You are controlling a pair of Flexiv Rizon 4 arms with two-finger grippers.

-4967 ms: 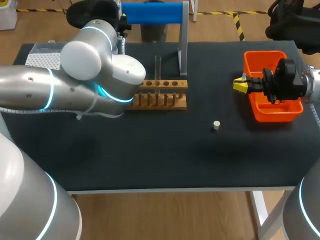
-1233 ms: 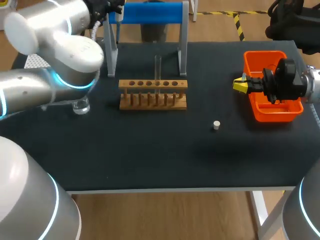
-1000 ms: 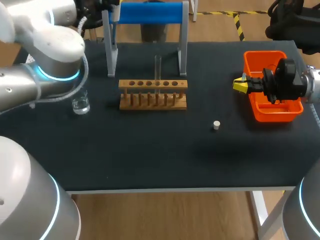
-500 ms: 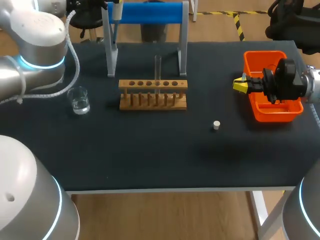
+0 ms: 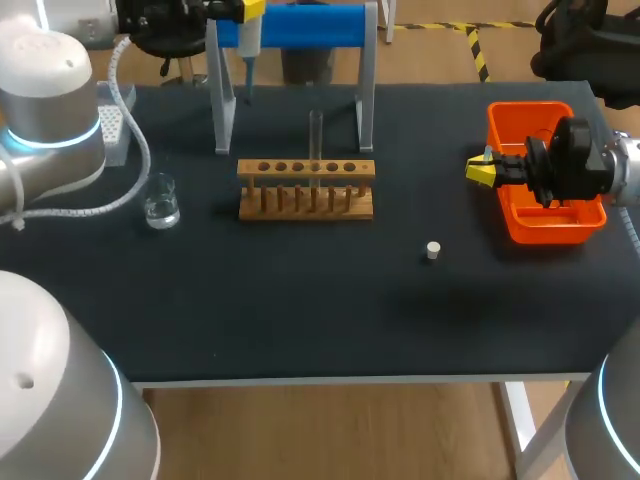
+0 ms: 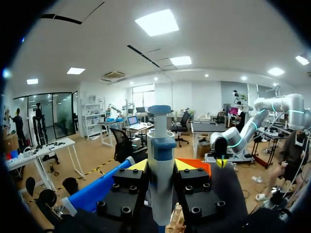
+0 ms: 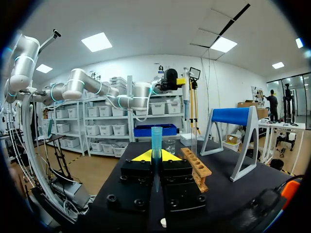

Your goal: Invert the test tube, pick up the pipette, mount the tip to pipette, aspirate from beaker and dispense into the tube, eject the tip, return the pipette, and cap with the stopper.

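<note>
Head view: I judge I am at the pipette pick-up. The test tube stands upright in the wooden rack at upper centre, so the inversion looks done. My left gripper sits at the top left of the frame, beside the blue stand, and the pipette hangs under it. The tip box and beaker at left and the stopper at lower centre lie apart from both arms. So mounting, aspirating, dispensing, ejecting, returning and capping are all left. My right gripper hovers at the left rim of the orange bin, at the right of the frame.

Left wrist view: the fingers are clamped narrow on the pipette's body, one yellow tip on each side.

Right wrist view: the fingers sit nearly together with a slim teal tube pinched between them. It is possibly a pipette tip, though I cannot be sure.
</note>
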